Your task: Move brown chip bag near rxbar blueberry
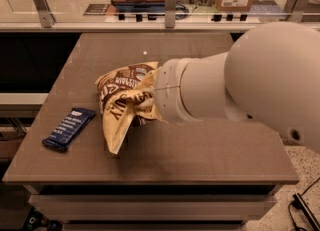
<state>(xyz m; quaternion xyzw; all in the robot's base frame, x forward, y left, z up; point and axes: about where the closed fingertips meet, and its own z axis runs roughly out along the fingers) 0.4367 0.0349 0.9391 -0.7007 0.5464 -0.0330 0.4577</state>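
Gripper [148, 106] is sitting against brown chip bag [122, 107]; grip hidden, cannot tell | step: seemingly releasing bag beside rxbar blueberry [67, 129]

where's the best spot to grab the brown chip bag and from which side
Likely the bunched dark-brown upper part of the brown chip bag, from its right in the view: the foil gathers into a ridge there, while the cream lower end trails loose. That leaves the side facing the rxbar blueberry free. The gripper sits at that right edge, hidden behind the wrist.
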